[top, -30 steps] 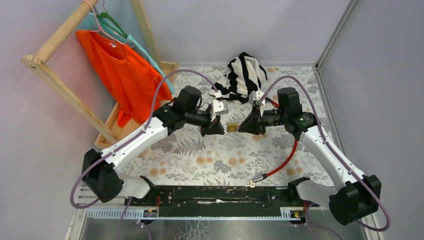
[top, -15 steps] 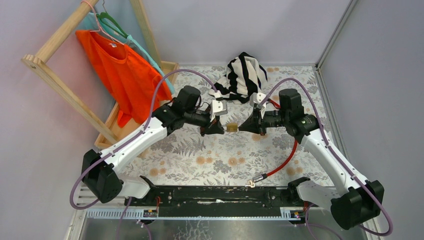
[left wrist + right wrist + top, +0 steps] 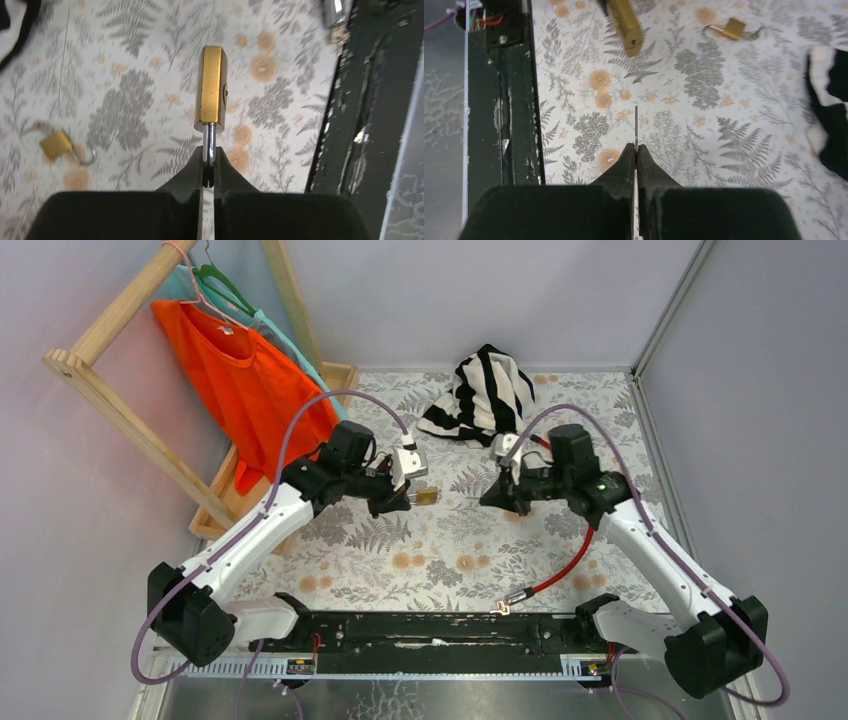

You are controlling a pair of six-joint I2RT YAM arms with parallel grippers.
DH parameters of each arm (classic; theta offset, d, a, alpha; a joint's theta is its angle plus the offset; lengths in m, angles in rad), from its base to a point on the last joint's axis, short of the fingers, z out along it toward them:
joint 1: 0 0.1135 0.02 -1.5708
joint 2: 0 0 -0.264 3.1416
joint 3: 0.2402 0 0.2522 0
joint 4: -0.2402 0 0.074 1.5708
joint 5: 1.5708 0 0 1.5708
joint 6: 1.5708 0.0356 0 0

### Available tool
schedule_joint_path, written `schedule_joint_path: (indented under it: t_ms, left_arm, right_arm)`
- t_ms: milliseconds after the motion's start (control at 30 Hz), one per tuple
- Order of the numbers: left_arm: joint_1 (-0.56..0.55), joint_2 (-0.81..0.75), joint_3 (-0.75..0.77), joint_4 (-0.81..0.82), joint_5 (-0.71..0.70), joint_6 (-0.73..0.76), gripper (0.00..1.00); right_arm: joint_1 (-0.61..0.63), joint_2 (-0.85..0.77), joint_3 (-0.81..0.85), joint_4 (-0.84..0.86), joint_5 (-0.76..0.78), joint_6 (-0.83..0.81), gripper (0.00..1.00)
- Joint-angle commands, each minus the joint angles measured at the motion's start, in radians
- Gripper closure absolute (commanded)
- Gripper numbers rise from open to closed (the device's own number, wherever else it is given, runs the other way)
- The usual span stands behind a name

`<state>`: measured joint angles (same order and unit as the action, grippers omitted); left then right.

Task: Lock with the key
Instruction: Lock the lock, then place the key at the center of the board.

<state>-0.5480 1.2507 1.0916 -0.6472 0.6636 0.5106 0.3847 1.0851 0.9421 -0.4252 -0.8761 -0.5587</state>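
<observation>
Clamps the steel shackle of a blocky brass padlock in the closed left gripper, aloft over fern-print cloth. Pinches a thin key in the closed right gripper, apart from the padlock. Grey walls around.

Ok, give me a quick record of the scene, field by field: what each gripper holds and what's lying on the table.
left gripper: shut on brass padlock shackle, held above the table
right gripper: shut on key, seen edge-on
key and padlock: apart, key not inserted
lying on table: second padlock, shackle open; striped cloth
</observation>
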Motion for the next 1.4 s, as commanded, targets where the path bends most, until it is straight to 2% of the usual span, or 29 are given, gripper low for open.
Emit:
schedule_joint_path:
  t_ms: [0,100,300,567,800,933,1067,1200,1367]
  left_arm:
    - [0.012,-0.044,-0.029,-0.017,-0.231,0.014,1.00]
    - [0.026,-0.029,-0.039,-0.017,-0.345,-0.004,1.00]
    - [0.091,0.038,-0.040,0.003,-0.413,-0.088,1.00]
    - [0.201,0.038,-0.007,0.038,-0.426,-0.167,1.00]
    - [0.230,0.032,0.005,0.050,-0.395,-0.205,1.00]
    - [0.232,0.021,0.009,0.050,-0.361,-0.218,1.00]
    - [0.233,-0.007,-0.019,0.068,-0.350,-0.216,1.00]
    - [0.233,-0.029,-0.039,0.081,-0.357,-0.216,1.00]
    - [0.235,-0.030,-0.093,0.055,-0.276,-0.184,1.00]
  right_arm:
    - [0.136,0.081,-0.050,0.113,0.114,0.054,1.00]
    - [0.240,0.166,-0.071,0.211,0.167,0.139,1.00]
    - [0.396,0.336,-0.081,0.389,0.243,0.318,1.00]
    - [0.504,0.585,0.006,0.528,0.292,0.561,1.00]
    - [0.551,0.798,0.135,0.531,0.262,0.640,0.98]
    - [0.553,0.834,0.178,0.501,0.282,0.631,0.86]
    - [0.547,0.794,0.159,0.470,0.314,0.568,0.60]
    - [0.504,0.724,0.119,0.436,0.321,0.505,0.42]
    - [0.401,0.557,0.026,0.371,0.313,0.370,0.32]
